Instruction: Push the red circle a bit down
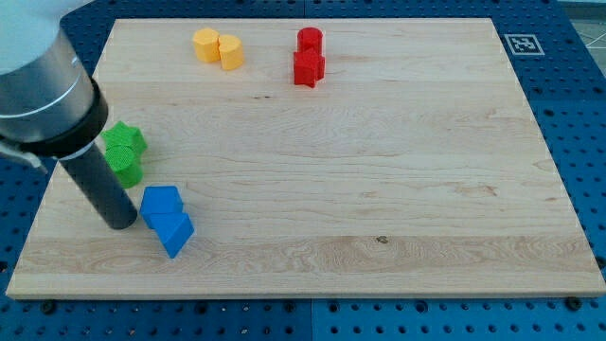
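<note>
1. I carry no gripper, so there is nothing to spread, press together or pinch; I end in a dark rod, and my tip rests on the table near the view's left edge.
2. My tip sits just left of the upper blue block, touching it or nearly so; I cannot tell which.
3. A second blue block lies against the first, slightly lower and to the right.
4. Two green blocks are just above my tip: a star-like one and another directly below it, partly hidden by my rod.
5. The red circle stands near the view's top, a little right of centre, well apart from my tip.
6. A second red block, star-like, touches the circle from below.
7. Two yellow blocks sit side by side at the top left: one on the left, another touching it on the right.
</note>
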Motion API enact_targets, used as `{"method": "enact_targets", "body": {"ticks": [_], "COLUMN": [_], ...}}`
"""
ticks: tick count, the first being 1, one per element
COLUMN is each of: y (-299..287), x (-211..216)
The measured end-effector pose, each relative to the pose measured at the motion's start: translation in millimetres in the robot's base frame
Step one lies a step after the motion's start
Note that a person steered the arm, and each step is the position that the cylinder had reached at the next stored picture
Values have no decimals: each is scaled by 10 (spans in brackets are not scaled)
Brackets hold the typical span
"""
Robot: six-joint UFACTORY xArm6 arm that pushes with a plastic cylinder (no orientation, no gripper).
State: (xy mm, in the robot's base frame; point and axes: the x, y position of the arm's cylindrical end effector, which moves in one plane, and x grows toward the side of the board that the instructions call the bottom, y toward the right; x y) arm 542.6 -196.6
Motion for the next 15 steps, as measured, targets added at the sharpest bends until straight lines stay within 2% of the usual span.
{"method": "enact_targets", "body": {"ticks": [2,4,7,9,10,13,14,15], "y": [174,-239,-278,-1070,-1081,-501,-433,232], "x": [-11,-13,-46,-803,-1054,-3456,-3513,-3513]}}
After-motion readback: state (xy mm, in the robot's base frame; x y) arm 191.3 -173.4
